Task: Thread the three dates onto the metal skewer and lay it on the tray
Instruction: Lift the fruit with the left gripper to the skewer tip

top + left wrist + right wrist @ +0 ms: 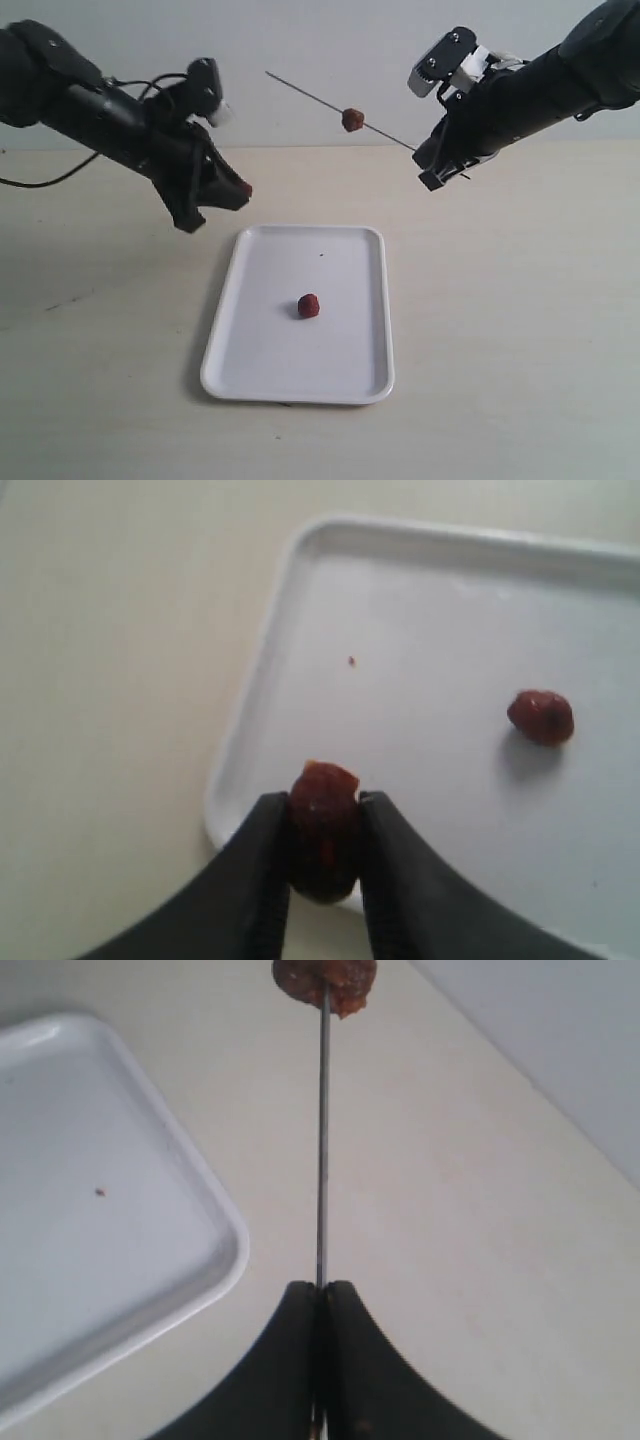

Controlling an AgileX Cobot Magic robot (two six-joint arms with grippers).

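Three wrinkled, dark reddish-brown, roundish dates are in view. The first date point(324, 832) is pinched in the black left gripper point(325, 815), raised near a corner of the tray. The second date point(352, 119) sits threaded on the one thin, straight grey metal skewer point(310, 98), whose end the right gripper point(322, 1295) clamps with its jaws pressed together. The third date point(309, 305) lies on the flat, smooth white rectangular tray point(250, 372) with rounded corners.

The flat rectangular tray point(250, 370) is white, marked by one tiny dark speck point(321, 255). The wrinkled roundish dates point(309, 306) are dark reddish-brown, the thin metal skewer point(310, 99) grey. The left end effector point(324, 815) and right end effector point(322, 1295) are black; the surface point(520, 350) is pale beige.
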